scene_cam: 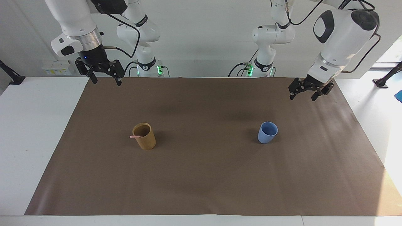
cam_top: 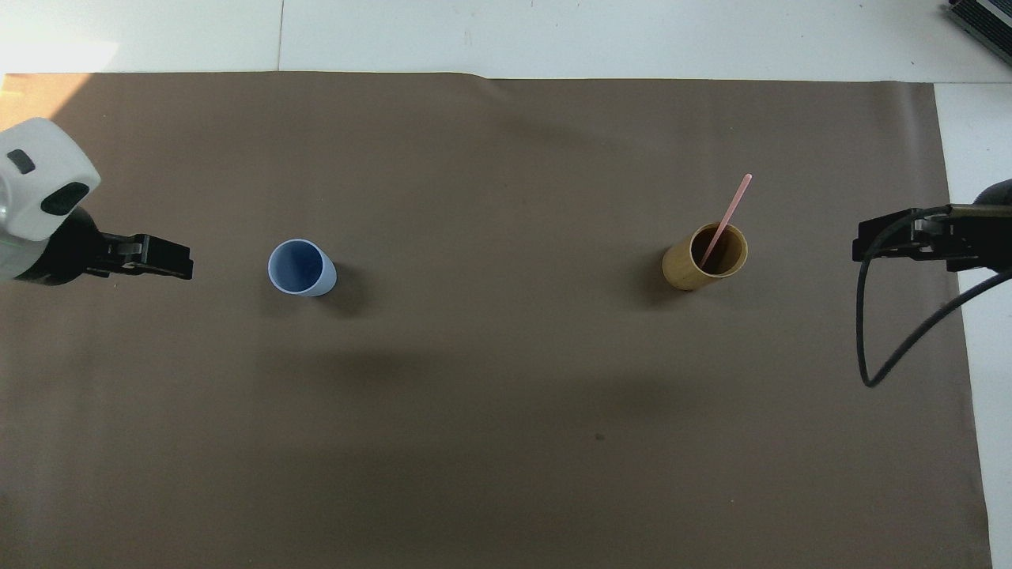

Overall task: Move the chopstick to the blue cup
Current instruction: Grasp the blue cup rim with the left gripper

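Brown mat [scene_cam: 201, 175] over white table. Chopstick [cam_top: 725, 217] propped aslant in tan cup [scene_cam: 144, 137], well apart from blue cup [scene_cam: 267, 132]; probably light, stiff, slippery, best pinched near protruding end. Left gripper [scene_cam: 305, 93] and right gripper [scene_cam: 104, 79] both spread wide, empty, touching nothing.

Facing cam high, looks at robots; overhead cam looks steeply down; both share brown mat [scene_cam: 201, 175].
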